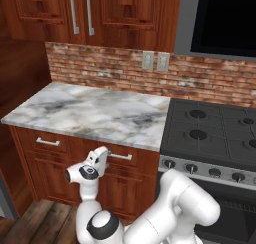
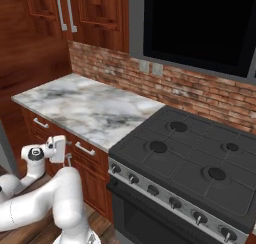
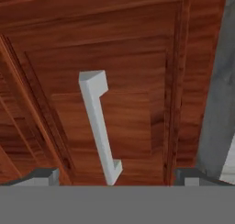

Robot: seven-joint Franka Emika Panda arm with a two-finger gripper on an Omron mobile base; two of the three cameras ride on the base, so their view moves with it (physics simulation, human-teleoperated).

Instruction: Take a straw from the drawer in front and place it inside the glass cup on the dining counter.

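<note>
The drawer (image 1: 142, 163) is a wide reddish-brown front under the marble worktop, beside the stove, and it is shut. Its silver bar handle (image 1: 121, 157) also shows in the right base view, handle (image 2: 85, 149). My gripper (image 1: 106, 155) hovers just in front of the handle's left end, open, with nothing held; it is also seen from the right, gripper (image 2: 66, 152). In the hand view the handle (image 3: 98, 126) stands between my spread fingertips (image 3: 44, 176), close ahead of the gripper (image 3: 117, 177), against the drawer front (image 3: 133, 58). The straw is hidden. The glass cup and dining counter are out of view.
A narrower drawer (image 1: 48, 142) sits to the left. The marble worktop (image 1: 95, 110) overhangs the drawers, backed by brick (image 1: 115, 70). A dark stove (image 1: 215, 133) with knobs (image 1: 191, 168) stands right of the drawer. Wooden floor (image 1: 45, 223) lies below.
</note>
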